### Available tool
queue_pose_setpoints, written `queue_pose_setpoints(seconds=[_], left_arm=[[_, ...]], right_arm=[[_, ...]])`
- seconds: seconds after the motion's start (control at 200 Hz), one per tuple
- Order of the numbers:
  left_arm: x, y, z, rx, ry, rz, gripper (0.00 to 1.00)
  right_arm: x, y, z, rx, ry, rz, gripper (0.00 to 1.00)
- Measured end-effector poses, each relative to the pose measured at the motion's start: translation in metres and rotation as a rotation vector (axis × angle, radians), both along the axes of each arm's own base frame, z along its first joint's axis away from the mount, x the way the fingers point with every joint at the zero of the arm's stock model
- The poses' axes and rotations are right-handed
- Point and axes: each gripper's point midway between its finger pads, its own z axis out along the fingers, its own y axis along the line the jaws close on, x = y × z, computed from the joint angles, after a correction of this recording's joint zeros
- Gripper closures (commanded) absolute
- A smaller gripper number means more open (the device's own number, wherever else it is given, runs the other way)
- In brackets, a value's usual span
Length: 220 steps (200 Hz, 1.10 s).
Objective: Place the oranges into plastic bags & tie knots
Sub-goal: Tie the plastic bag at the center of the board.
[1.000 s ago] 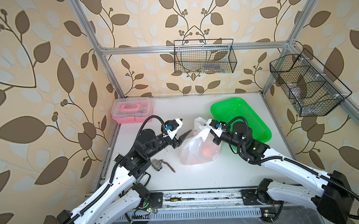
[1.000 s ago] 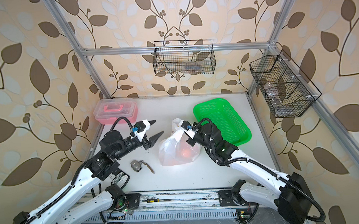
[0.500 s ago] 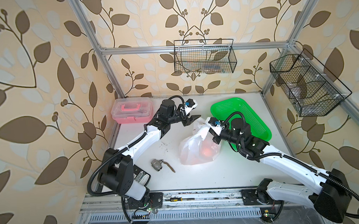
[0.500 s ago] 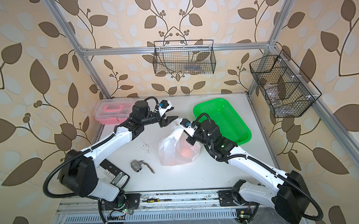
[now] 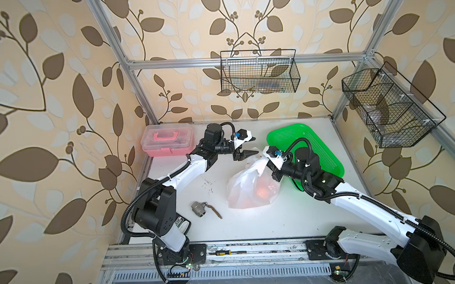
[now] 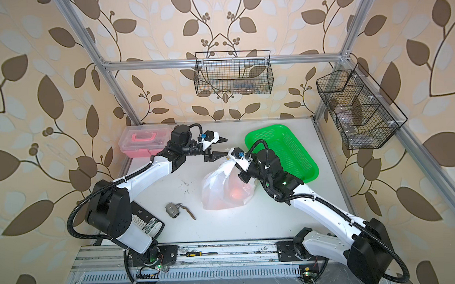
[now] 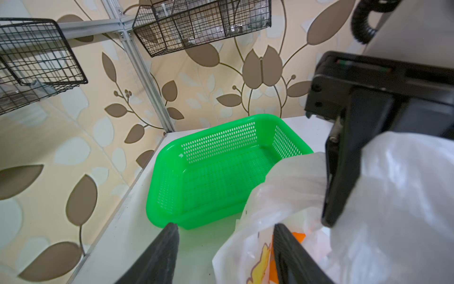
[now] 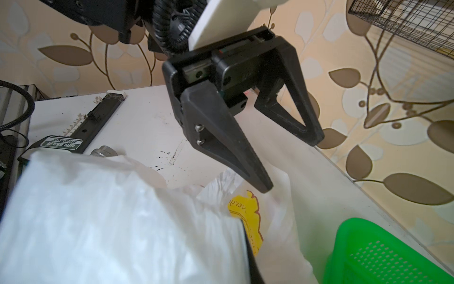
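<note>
though beside bag [image 5: 249, 191], green basket [image 5: 322, 143]

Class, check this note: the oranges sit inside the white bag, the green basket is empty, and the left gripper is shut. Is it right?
Not quite: the left gripper is open, its jaws spread apart near the top of the white bag, as the right wrist view shows. The oranges do sit inside the bag, and the green basket is empty.

Thin translucent crinkled plastic bag [image 5: 245, 190], glossy perforated green plastic basket [image 5: 284, 135], matt white tabletop [image 5: 277, 219], dull metal fitting [image 5: 198, 209]
</note>
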Motion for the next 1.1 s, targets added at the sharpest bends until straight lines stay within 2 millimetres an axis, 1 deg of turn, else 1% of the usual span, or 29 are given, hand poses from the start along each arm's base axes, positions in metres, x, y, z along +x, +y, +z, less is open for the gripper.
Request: queue_pose_setpoints(seconds=[0.065, 0.235, 0.375, 0.54, 0.7, 0.835, 1.04, 1.1], left_arm=[[-0.004, 0.0, -0.002, 0.0, -0.008, -0.024, 0.38], [-0.016, 0.0, -0.015, 0.013, 0.018, -0.072, 0.4], [-0.022, 0.0, -0.018, 0.013, 0.033, -0.099, 0.41], [-0.027, -0.003, -0.017, 0.008, 0.039, -0.126, 0.42], [-0.033, -0.007, -0.017, 0.006, 0.042, -0.145, 0.47], [-0.037, -0.011, -0.017, 0.006, 0.045, -0.159, 0.48], [-0.039, -0.013, -0.016, 0.001, 0.048, -0.167, 0.48], [-0.039, -0.013, -0.016, 0.001, 0.052, -0.167, 0.47]], right_arm=[[0.001, -0.002, 0.0, 0.0, 0.003, -0.005, 1.0], [0.001, -0.002, 0.0, 0.004, 0.007, -0.009, 1.0], [0.001, -0.003, 0.0, 0.006, 0.009, -0.012, 1.0], [0.002, -0.003, 0.0, 0.005, 0.009, -0.014, 1.0], [0.002, -0.003, 0.0, 0.007, 0.011, -0.015, 1.0], [0.002, -0.003, 0.0, 0.009, 0.011, -0.016, 1.0], [0.003, -0.004, 0.001, 0.011, 0.012, -0.029, 1.0], [0.004, -0.005, 0.0, 0.011, 0.013, -0.035, 1.0]])
